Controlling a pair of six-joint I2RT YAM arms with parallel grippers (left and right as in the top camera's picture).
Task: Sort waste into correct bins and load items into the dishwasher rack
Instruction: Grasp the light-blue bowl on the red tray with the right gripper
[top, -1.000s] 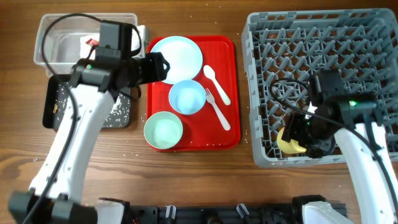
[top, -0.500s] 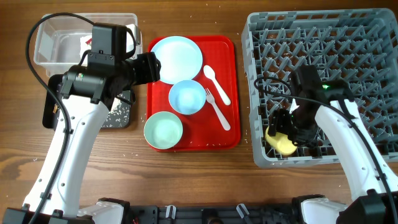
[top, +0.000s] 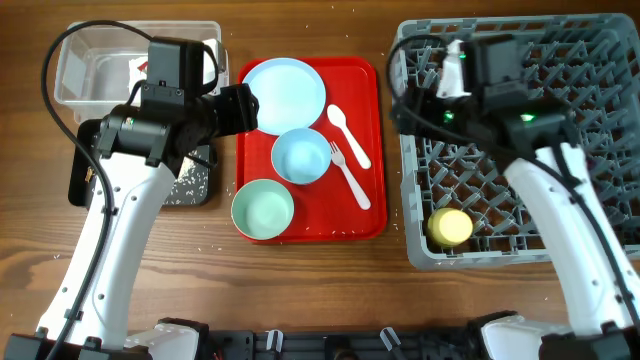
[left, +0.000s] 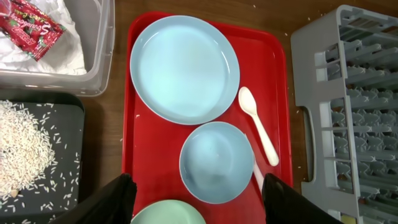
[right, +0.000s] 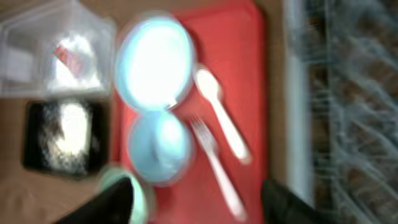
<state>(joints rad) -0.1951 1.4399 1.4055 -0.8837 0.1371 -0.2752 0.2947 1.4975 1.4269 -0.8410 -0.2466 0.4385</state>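
Note:
The yellow cup (top: 450, 227) lies in the front-left corner of the grey dishwasher rack (top: 600, 60). My right gripper (top: 408, 95) (right: 199, 202) is open and empty, above the rack's far-left edge, facing the red tray. On that tray are the light blue plate (top: 285, 92) (left: 183, 68), light blue bowl (top: 301, 156) (left: 216, 163), mint-green bowl (top: 263, 208), white spoon (top: 347, 133) and fork (top: 350, 175). My left gripper (top: 250, 105) (left: 202, 202) is open and empty above the tray's left side. The napkin with red wrapper (left: 37, 31) lies in the clear tub (top: 90, 70). Rice (left: 25, 143) lies in the black tray (top: 195, 185).
The red serving tray (top: 370, 215) sits between the bins on the left and the rack on the right. Loose grains are scattered on the wooden table around the black tray. The right wrist view is motion-blurred.
My right gripper let go of the yellow cup in the rack's front-left corner and swung up to the rack's far-left edge. My left arm shifted slightly and then held still.

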